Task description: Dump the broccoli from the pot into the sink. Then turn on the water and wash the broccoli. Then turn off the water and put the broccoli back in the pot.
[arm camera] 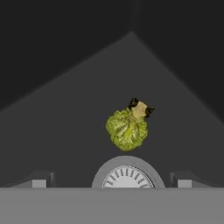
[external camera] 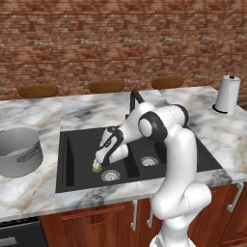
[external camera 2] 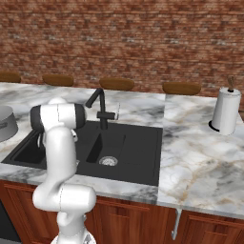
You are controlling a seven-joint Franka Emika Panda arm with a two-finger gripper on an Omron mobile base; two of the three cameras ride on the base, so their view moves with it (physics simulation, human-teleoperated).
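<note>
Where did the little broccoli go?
The broccoli lies on the floor of the sink's larger basin, just beside the round silver drain. In the left base view it sits right under the open gripper.

The desk (external camera: 34,190) is a marble-patterned top, pale with brown and grey veins, set on reddish wooden cabinets in front of a brick wall. Sunk into its middle is the sink (external camera: 67,164), matte black with two basins, and a black faucet (external camera 2: 101,110) rises at its back edge. On the left part of the desk stands the pot (external camera: 18,151), grey metal, upright, just beside the sink's left rim. Far to the right, well apart from the sink, a paper towel roll (external camera: 227,94) stands upright on a dark round base. On the floor of the larger basin lies the broccoli (arm camera: 127,127), just beside the round silver drain (arm camera: 127,176).
</note>
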